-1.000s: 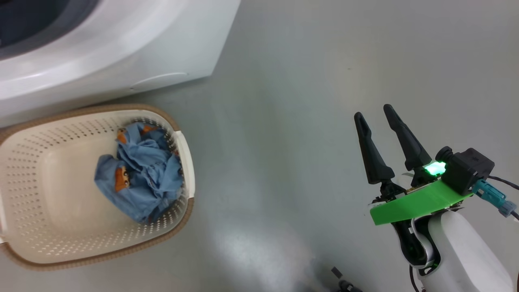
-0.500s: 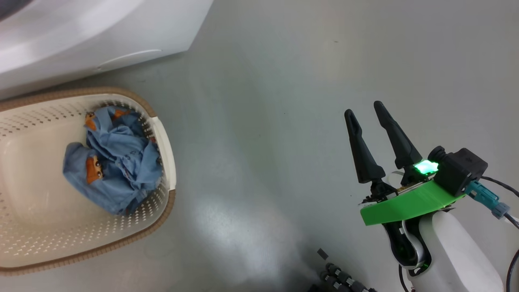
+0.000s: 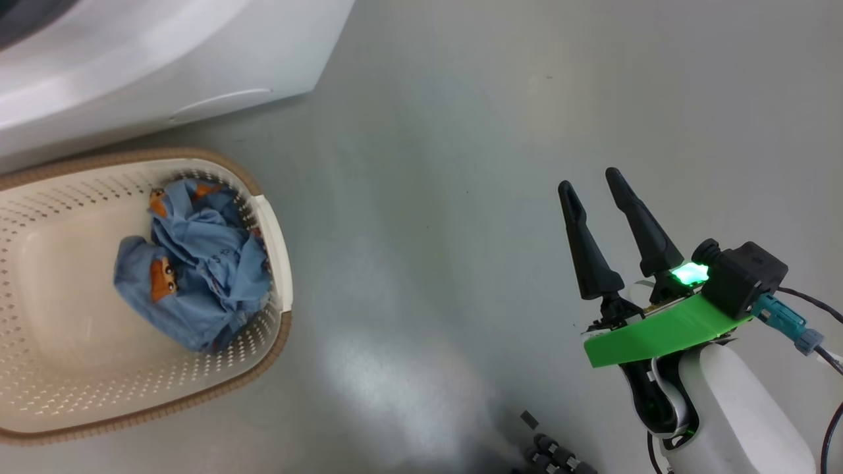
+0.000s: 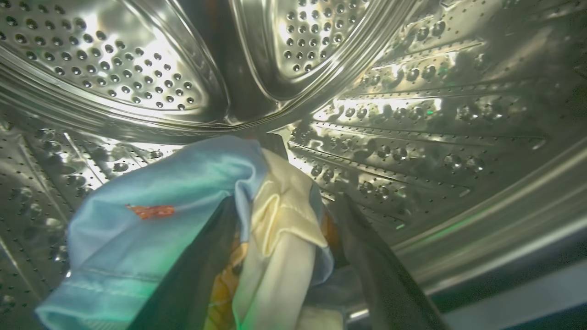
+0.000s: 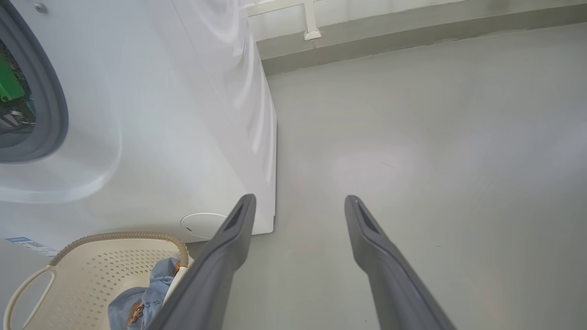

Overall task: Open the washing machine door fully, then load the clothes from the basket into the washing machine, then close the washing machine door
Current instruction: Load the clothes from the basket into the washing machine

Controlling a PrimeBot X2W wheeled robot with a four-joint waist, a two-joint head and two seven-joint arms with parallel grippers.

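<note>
Garment (image 4: 151, 229) draped across spread left pincer (image 4: 284, 201), inside drum (image 4: 412, 114).

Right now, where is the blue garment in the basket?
In the head view the garment lies crumpled at the left, inside the basket against its right wall, in front of the washing machine.

One garment (image 3: 197, 276) is lying at the right end of the basket (image 3: 278, 250), which is sitting on the floor (image 3: 428, 164) just in front of the washing machine (image 3: 164, 66). The right gripper (image 3: 596, 187) is hanging well to the right. A second garment (image 4: 151, 229) is lying in the drum (image 4: 412, 114), between the left gripper (image 4: 284, 201) fingers (image 4: 380, 266).
</note>
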